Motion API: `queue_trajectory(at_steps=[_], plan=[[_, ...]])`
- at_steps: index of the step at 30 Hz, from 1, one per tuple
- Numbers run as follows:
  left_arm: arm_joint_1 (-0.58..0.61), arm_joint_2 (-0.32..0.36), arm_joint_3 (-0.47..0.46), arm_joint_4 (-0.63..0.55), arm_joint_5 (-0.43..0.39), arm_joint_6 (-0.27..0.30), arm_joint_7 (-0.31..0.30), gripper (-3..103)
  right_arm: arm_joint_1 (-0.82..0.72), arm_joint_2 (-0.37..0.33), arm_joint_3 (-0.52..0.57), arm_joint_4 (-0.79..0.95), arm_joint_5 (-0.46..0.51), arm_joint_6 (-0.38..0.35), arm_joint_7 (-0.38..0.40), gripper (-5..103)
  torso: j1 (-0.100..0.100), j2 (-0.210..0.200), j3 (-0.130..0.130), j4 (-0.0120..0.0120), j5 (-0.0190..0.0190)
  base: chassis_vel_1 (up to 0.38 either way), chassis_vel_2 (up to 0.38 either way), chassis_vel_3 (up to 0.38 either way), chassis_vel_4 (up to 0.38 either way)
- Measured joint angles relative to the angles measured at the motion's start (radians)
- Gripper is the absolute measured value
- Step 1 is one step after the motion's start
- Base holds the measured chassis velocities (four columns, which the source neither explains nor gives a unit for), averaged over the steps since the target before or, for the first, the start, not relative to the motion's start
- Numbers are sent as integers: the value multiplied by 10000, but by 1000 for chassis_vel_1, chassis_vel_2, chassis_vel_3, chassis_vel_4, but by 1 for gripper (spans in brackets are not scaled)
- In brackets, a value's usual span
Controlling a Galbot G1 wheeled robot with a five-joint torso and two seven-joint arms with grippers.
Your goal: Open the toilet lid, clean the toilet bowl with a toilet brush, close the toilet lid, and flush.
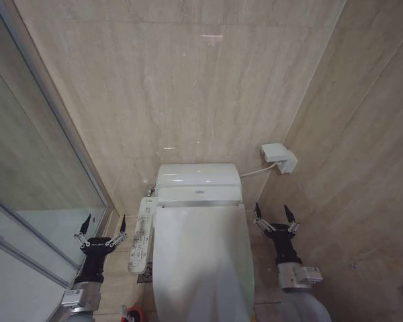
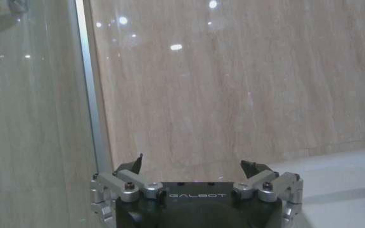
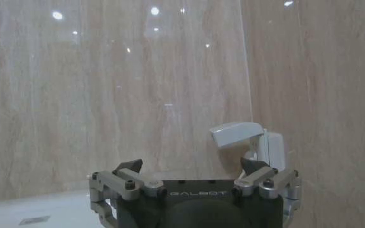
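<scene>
The glossy white toilet lid point(image 1: 201, 265) lies shut over the seat, so the toilet bowl is hidden beneath it. At the bottom edge, left of the toilet, a small red piece point(image 1: 128, 314) pokes into view, likely the toilet brush holder; I see a short white handle. My left gripper point(image 1: 104, 225) hovers open left of the toilet, beside the button panel, holding nothing. My right gripper point(image 1: 275, 215) hovers open on the toilet's right side, also holding nothing. In the wrist views both the left gripper point(image 2: 194, 164) and the right gripper point(image 3: 192, 166) face the beige wall with fingers spread.
A long white button panel point(image 1: 142, 236) runs along the toilet's left side. The white rear unit point(image 1: 198, 182) stands against the marble wall. A glass shower partition with a metal frame point(image 1: 60, 141) closes the left. A white wall box point(image 1: 279, 158) with a hose is mounted on the right.
</scene>
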Motion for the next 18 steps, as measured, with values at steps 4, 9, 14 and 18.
queue_trajectory(at_steps=[4, 9, 14, 18], plan=[[-1, 0, 2, 3, 2, 3, -3, 100, 0, 0, 0, 0, 0, 0, 0, 100, 1, 0, 0, 0, 0, 0, 0, 0, 0], [-4, 1, 2, 8, 3, 6, -6, 100, 3, 0, 0, 0, 0, 1, 0, 100, 3, -1, 1, 0, -1, 18, -20, -20, 23], [-4, 1, 2, 12, 3, 7, -7, 100, 4, 0, 0, 0, 0, 0, 0, 100, 4, -1, 1, 1, -1, 103, -143, -113, 106], [-4, 0, 3, 15, 3, 7, -8, 100, 1, 0, 0, 0, 0, 0, 0, 100, -1, -1, 0, -1, 1, 182, -212, -195, 184]])
